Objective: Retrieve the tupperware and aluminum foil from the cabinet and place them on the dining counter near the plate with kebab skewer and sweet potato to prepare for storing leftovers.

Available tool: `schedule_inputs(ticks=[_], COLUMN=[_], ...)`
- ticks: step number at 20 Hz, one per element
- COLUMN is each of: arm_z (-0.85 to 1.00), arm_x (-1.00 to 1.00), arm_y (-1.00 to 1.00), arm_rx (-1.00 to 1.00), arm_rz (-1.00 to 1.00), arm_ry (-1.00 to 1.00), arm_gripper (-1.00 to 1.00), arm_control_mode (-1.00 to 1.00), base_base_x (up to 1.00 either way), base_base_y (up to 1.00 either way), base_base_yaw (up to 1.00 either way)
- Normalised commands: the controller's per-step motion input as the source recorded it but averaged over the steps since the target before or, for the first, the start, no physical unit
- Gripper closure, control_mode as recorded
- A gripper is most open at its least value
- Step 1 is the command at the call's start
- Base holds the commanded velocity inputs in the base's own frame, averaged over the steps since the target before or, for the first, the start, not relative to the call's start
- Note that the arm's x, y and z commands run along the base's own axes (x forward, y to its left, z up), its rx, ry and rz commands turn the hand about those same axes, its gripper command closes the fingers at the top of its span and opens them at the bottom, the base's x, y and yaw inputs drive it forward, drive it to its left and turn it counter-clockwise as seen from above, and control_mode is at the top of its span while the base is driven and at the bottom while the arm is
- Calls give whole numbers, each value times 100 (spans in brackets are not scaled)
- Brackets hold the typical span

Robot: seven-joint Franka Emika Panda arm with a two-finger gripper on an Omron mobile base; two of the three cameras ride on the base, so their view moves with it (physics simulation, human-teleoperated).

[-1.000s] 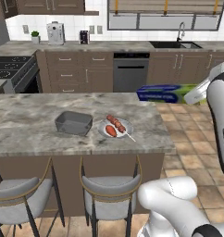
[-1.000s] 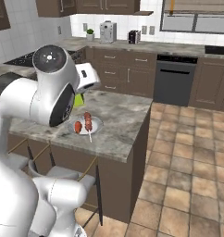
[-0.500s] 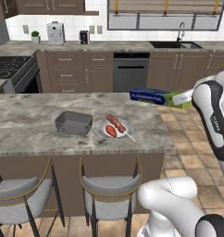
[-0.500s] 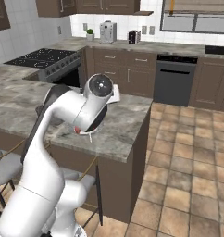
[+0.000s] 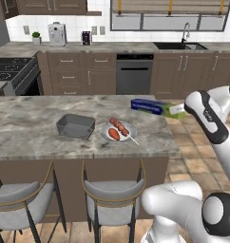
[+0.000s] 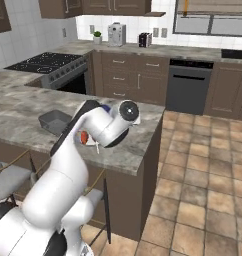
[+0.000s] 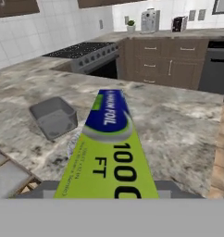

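Clamped in the gripper by its green end: the aluminum foil, blue length reaching level over the far right corner of the dining counter, above the stone rather than on it. On the same counter, toward its middle: the tupperware, upright and set down. Just right of the tub, close beside it: the plate, with the kebab skewer lying across it and the sweet potato alongside. From the hand view, foil box running forward past the grey tub at its left.
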Motion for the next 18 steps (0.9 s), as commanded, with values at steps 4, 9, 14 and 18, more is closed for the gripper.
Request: schedule_inputs(ticks=[4, 9, 14, 18], arm_z=[-67, -46, -41, -40], arm_x=[51, 44, 43, 44], arm_y=[-32, -14, -6, -2], arm_rx=[3, 0, 0, 0], arm_rz=[-1, -1, -1, -1], arm_ry=[0, 0, 0, 0], arm_gripper=[100, 100, 100, 100], arm_control_mode=[-100, -100, -100, -100], base_base_x=[0, 0, 0, 0], base_base_y=[0, 0, 0, 0], base_base_yaw=[0, 0, 0, 0])
